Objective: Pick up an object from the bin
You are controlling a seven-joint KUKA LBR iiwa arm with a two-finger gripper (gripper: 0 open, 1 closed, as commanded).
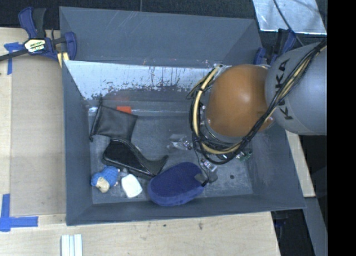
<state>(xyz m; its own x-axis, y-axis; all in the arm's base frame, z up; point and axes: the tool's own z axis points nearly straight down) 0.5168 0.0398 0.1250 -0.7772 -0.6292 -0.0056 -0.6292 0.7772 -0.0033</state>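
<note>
Gripper (204,172) is down at lower centre, right on the dark blue oval pad's (169,191) right edge. Can't tell how wide the claw is or whether it holds anything. Danger: an edge grab like that could slip off the soft pad.

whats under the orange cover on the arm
Below the orange cover the gripper pokes out at the right edge of a dark blue rounded pad. The floor of the bin directly beneath the cover is hidden, so anything lying there cannot be seen.
</note>
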